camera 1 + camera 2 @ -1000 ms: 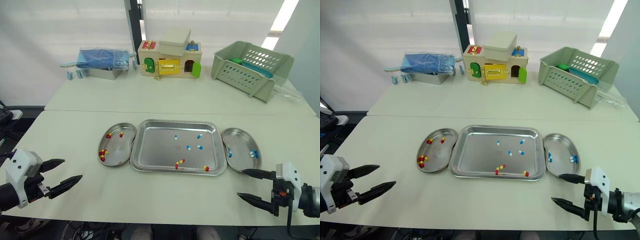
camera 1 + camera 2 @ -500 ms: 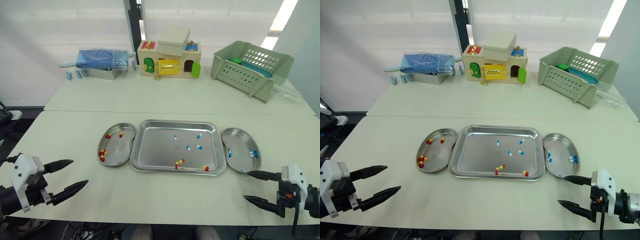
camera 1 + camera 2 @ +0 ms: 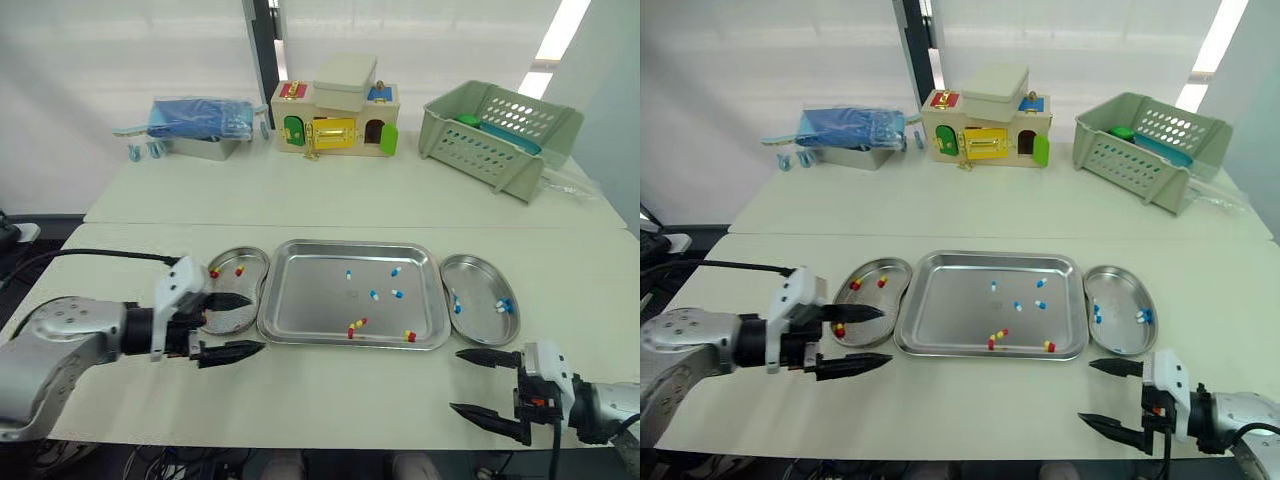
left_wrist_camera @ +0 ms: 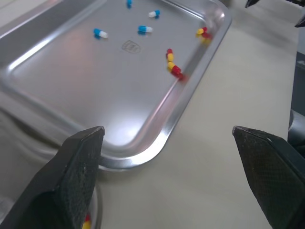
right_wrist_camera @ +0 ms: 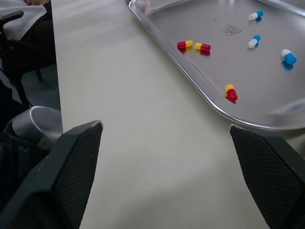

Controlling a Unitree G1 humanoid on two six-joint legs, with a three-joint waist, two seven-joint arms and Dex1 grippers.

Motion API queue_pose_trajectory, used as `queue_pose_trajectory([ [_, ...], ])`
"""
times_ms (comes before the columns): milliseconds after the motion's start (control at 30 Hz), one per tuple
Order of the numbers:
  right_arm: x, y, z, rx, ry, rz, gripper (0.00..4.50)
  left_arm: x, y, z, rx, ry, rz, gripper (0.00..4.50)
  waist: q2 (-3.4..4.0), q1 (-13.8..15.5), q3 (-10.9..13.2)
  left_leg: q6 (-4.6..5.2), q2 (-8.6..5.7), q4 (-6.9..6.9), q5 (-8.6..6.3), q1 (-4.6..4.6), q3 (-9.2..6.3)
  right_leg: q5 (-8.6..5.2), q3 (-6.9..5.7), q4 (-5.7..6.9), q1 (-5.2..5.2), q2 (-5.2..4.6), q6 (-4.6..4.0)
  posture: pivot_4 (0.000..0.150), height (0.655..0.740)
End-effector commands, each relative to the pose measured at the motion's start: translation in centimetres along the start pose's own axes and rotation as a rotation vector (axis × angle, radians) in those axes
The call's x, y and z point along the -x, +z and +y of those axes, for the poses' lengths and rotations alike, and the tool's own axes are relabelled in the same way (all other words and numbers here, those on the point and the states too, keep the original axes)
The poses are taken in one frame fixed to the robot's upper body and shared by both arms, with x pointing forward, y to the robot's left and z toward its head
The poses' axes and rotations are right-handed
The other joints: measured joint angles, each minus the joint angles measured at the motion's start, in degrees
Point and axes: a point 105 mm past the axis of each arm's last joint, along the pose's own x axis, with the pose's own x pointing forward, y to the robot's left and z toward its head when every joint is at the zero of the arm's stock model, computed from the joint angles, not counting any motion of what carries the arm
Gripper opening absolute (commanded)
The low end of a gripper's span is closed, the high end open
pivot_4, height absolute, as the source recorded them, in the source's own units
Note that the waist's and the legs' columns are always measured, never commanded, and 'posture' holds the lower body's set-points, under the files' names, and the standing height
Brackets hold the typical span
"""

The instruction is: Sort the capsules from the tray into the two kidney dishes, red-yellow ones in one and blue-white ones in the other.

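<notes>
**A:** What has changed in the last second?

**B:** The left gripper has swung in from the near-left edge of the cream table to the tray's near-left corner. The right gripper has barely shifted, and no capsule has moved.

**A:** Where do the capsules lie?

**B:** Seven remain on the rectangular stainless-steel tray. A close pair of red-yellow capsules sits near the front rim, and a single red-yellow capsule lies at the near-right corner. Four blue-white capsules are scattered through the middle and back.

**A:** And the dishes?

**B:** The steel kidney dish on the left sits against the tray's left side and holds red-yellow ones. The steel kidney dish on the right sits against the right side and holds blue-white ones. What's already in them fixes each colour's home.

**A:** Why is the left gripper parked there?

**B:** My reading is that it's lining up on the red-yellow pair, which belongs in the dish beside it. Its black fingers are spread wide with nothing between them, one over the left dish and the other over bare table just in front.

**A:** The right one?

**B:** It's also gaping and empty, low over the table in front of the right dish. It seems to be waiting clear of the tray.

**A:** Anything beyond?

**B:** Along the far side, well apart from the work, are a blue cloth bundle on a metal tin, a wooden toy house with coloured doors, and a pale green perforated plastic basket.
</notes>
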Motion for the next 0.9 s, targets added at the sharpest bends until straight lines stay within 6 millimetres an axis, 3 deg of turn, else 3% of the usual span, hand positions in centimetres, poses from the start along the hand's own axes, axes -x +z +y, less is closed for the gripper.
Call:
queue_pose_trajectory([
  [33, -0.8, 1.2, 0.6, 0.019, -0.002, -0.033, 4.50, -1.8, 1.3, 0.3, -0.058, -0.042, 0.006, 4.47, -0.01, 0.10, 0.01, 0.00, 0.00, 0.02, 0.00, -0.02, -0.01, 0.00, -0.01, 0.00, 0.00, 0.00, 0.00, 0.150, 0.7400],
  [300, -1.9, 2.3, 1.4, 0.006, -0.016, -0.052, 4.50, -6.2, 2.3, 2.1, -0.154, -0.098, 0.067, 4.47, -0.03, 0.04, 0.01, 0.00, -0.02, 0.07, 0.00, -0.06, -0.01, 0.00, -0.01, 0.01, -0.02, 0.01, 0.01, 0.150, 0.7400],
  [500, -2.2, 2.8, 1.6, -0.003, -0.031, -0.055, 4.50, -8.9, 5.3, 2.7, -0.286, -0.171, 0.026, 4.47, -0.08, 0.09, 0.04, -0.03, -0.04, 0.15, 0.02, -0.13, -0.05, 0.00, -0.05, 0.00, -0.02, 0.01, 0.01, 0.150, 0.7400],
  [700, -2.2, 2.7, 1.9, -0.015, -0.044, -0.057, 4.50, -10.2, 6.2, 2.6, -0.392, -0.268, 0.019, 4.47, -0.09, -0.26, 0.05, -0.03, -0.03, 0.16, 0.02, -0.11, -0.03, 0.00, -0.05, 0.01, -0.02, 0.01, 0.01, 0.150, 0.7400],
  [800, -2.1, 2.6, 2.0, -0.019, -0.050, -0.056, 4.50, -10.4, 6.1, 3.0, -0.363, -0.268, 0.048, 4.47, -0.09, -0.21, 0.05, -0.05, -0.04, 0.19, 0.03, -0.12, -0.03, 0.00, -0.06, 0.01, -0.01, 0.01, 0.01, 0.150, 0.7400],
  [900, -2.0, 2.4, 2.1, -0.025, -0.062, -0.055, 4.50, -10.5, 5.8, 2.9, -0.380, -0.299, 0.061, 3.90, -0.10, -0.16, 0.05, -0.03, -0.04, 0.19, 0.02, -0.13, -0.04, 0.00, -0.07, 0.01, -0.01, 0.01, 0.02, 0.150, 0.7400],
])
